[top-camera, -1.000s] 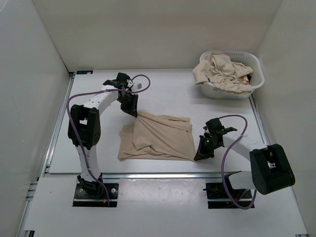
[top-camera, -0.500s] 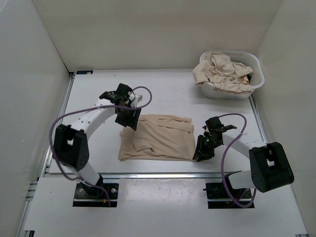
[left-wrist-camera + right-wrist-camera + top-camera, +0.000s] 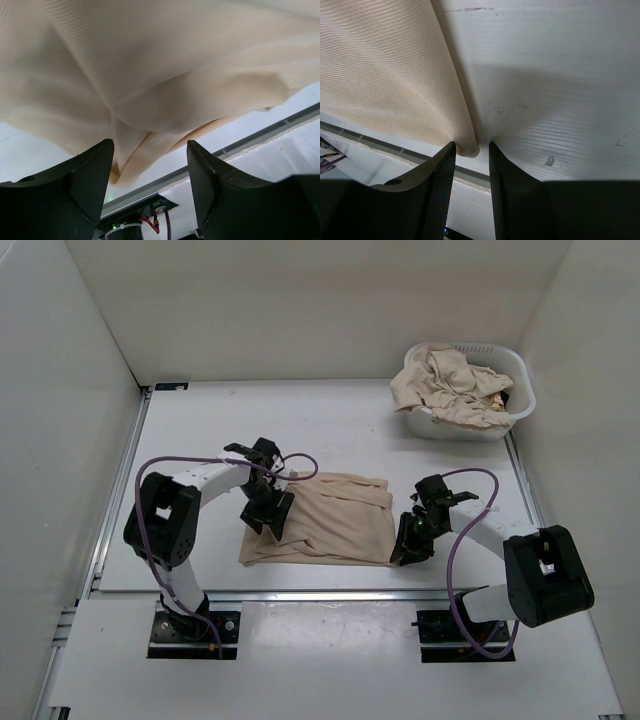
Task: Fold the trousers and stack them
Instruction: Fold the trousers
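Observation:
Beige trousers (image 3: 335,520) lie folded on the white table between the two arms. My left gripper (image 3: 270,518) hovers low over their left part. In the left wrist view its jaws stand open (image 3: 150,146) and the cloth (image 3: 165,65) drapes just above them, one fold hanging near the left finger (image 3: 90,170). My right gripper (image 3: 407,545) sits at the trousers' near right corner. In the right wrist view its fingers are partly open (image 3: 472,146) with the cloth's corner (image 3: 467,147) loose at their tips, low on the table.
A white laundry basket (image 3: 518,405) holding more beige garments (image 3: 450,385) stands at the back right. A metal rail (image 3: 320,595) runs along the table's near edge, close to both grippers. White walls enclose the table.
My left gripper swung from the far side toward me over the trousers, having let go of the cloth's far left corner. The right gripper stayed at the corner.

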